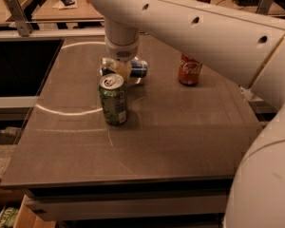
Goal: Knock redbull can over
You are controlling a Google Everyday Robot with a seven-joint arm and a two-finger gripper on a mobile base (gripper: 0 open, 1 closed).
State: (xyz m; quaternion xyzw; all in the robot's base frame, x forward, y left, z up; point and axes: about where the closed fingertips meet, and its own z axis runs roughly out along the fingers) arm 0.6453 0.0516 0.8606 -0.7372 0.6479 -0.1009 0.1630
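Blue-silver redbull can (137, 69) on side at gripper (122, 70), grip unclear; green can (113, 101) nearby.

Gripper (122, 70) at redbull can (137, 69), seemingly lying behind wider can (113, 100), Coca-Cola can (189, 70) right

Green can (113, 100) upright on brown table (180, 141), red Coca-Cola can (189, 70) beyond

Dim, warm-lit workroom, brown table (180, 141) front and centre.
A pale ring (61, 112) curves across its top, wooden desks (71, 11) line the back, dark panel (19, 68) left; the gripper (123, 70) hangs over the far half.
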